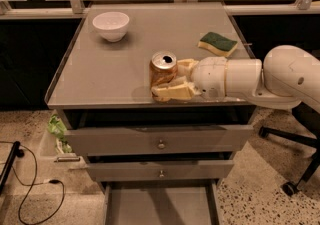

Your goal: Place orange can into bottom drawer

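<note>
The biggest thing here is the grey cabinet point(115, 74), with a flat, smooth, shiny top and a thin raised lip along its left side and front. My arm point(290, 76) is fat, round and white, and it comes in from the right side, low over the front right corner of the top. Under the top are two upper drawers point(160, 139), flat grey fronts, each with a small round metal knob, and both stick out a little. The bottom drawer point(160, 206) is pulled far out at the very bottom, straight below the front edge; its floor is flat and grey with thin side walls, and I see nothing lying on the part that shows. The floor point(250, 189) around is pale and speckled. A black chair foot with a wheel point(290, 187) stands to the right of the cabinet, under my arm, and a thin black cable point(30, 189) loops on the floor to the left. A round white bowl point(111, 25) sits at the back left of the top, well apart from me. A green and yellow sponge point(217, 44) lies at the back right, near my wrist but not touching. The orange can point(163, 71) is upright near the front edge, shiny gold-orange with a silver lid. My gripper point(169, 77) has cream fingers pinching the can, one on each side. I cannot tell if the can's bottom touches the top.
</note>
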Action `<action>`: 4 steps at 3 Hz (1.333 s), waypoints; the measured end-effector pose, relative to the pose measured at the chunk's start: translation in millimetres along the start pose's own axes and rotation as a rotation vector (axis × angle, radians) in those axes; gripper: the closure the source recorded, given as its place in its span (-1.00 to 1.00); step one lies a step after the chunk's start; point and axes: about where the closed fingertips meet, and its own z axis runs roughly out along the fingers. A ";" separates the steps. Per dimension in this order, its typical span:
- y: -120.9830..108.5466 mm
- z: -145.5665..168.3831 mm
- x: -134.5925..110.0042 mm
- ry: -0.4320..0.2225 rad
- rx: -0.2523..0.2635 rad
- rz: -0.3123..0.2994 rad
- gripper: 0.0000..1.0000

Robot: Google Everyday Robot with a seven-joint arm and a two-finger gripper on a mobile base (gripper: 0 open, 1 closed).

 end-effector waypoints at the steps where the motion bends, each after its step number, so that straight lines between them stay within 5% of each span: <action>1: 29.7 -17.4 -0.1 0.008 -0.004 -0.018 1.00; 2: 91.0 -50.0 2.1 0.055 -0.014 -0.058 1.00; 3: 123.4 -81.2 31.7 0.182 0.010 -0.084 1.00; 4: 125.9 -97.7 77.0 0.313 0.019 -0.135 1.00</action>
